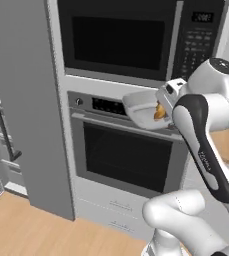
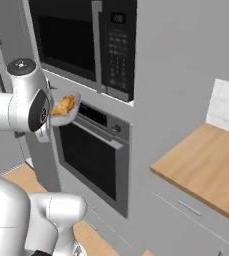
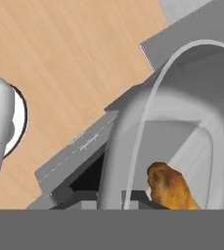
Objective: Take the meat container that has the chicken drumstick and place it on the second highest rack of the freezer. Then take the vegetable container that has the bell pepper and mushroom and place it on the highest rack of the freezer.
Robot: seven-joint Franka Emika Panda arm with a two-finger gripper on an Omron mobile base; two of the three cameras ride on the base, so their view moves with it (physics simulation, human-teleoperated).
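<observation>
The meat container [image 1: 142, 106], one pale tray with one drumstick [image 1: 159, 112] inside, hangs mid-frame in the left base view, before the oven [image 1: 121, 150]. The arm is bent, raised high. The claw [image 1: 167, 100] pinches the tray's rim. Freezer [image 1: 16, 100] stands left.

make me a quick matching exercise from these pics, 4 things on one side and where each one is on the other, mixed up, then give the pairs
Things:
1. chicken drumstick
2. microwave
3. wooden counter
4. oven

Places:
A. built into the wall column, at the top
B. to the right of the appliance column, in the right base view
C. inside the pale meat container held up at the tool
D. directly below the microwave, dark glass door shut

Pairs: 1-C, 2-A, 3-B, 4-D
</observation>
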